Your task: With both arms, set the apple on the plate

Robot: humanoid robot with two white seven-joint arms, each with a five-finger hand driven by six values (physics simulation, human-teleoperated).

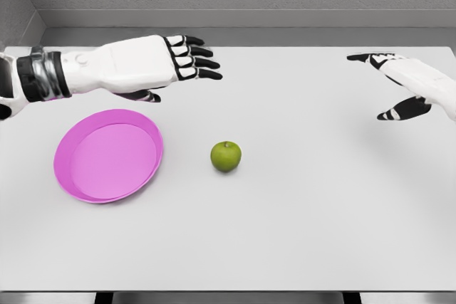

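Note:
A green apple [226,156] sits on the white table near its middle, just right of a pink plate [146,133] that lies at the left. My left hand [187,69] hovers above and behind the plate, fingers stretched out toward the right, holding nothing. My right hand [394,85] hangs at the far right, well away from the apple, its fingers spread and its thumb pointing down-left. Neither hand touches the apple or the plate.
The white table [306,226] runs to a front edge along the bottom of the view. A grey wall stands behind its far edge.

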